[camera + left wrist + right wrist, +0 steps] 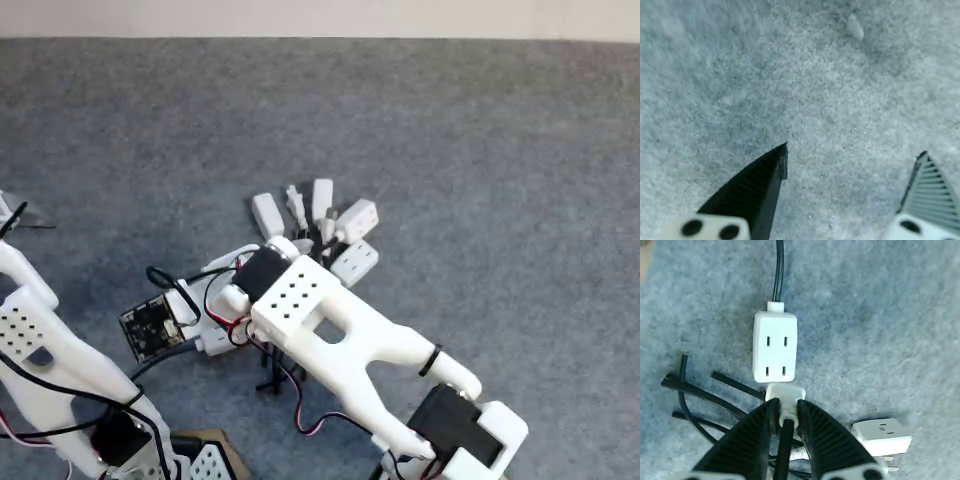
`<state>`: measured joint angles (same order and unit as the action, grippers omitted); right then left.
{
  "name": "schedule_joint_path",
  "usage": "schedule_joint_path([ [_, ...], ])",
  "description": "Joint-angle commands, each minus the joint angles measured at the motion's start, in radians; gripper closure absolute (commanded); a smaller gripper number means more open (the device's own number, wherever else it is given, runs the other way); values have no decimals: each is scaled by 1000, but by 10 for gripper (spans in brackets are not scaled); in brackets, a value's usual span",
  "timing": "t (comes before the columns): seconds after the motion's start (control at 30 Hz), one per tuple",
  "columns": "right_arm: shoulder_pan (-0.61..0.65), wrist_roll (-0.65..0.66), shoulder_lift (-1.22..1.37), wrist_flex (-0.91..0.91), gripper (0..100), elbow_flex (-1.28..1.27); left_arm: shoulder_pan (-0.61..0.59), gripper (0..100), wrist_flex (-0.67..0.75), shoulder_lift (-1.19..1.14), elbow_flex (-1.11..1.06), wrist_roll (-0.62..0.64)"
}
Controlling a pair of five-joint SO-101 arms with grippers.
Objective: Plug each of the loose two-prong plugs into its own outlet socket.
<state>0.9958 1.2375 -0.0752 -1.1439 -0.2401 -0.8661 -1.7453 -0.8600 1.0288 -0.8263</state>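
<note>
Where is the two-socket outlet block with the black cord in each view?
Right wrist view: two-socket outlet block centred, just beyond the right hand, which grips a white plug.
High view: probably the white piece under that hand, beside the camera board.
Left wrist view: left hand open over grey carpet.
Shared landmark: loose black cord ends.

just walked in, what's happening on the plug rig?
The right pincer is shut on a white plug with a black cord, held close to the end of the white outlet block. Both slot pairs on the block's face are empty. A second plug lies loose nearby. The left pincer is open over bare grey carpet.
</note>
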Motion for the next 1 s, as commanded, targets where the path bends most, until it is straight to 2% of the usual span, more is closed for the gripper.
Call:
schedule_joint_path([
  [0.0, -2, 9, -15, 16, 993, 56, 1, 620, -8, 8, 44, -38],
  [0.33, 22, -69, -12, 151, 993, -35, 1, 620, -8, 5, 44, -38],
  [0.67, 22, -69, -15, 65, 993, -31, 1, 620, -8, 5, 44, -38],
  [0.97, 28, -91, -12, 59, 993, -31, -4, 620, -8, 5, 44, -38],
])
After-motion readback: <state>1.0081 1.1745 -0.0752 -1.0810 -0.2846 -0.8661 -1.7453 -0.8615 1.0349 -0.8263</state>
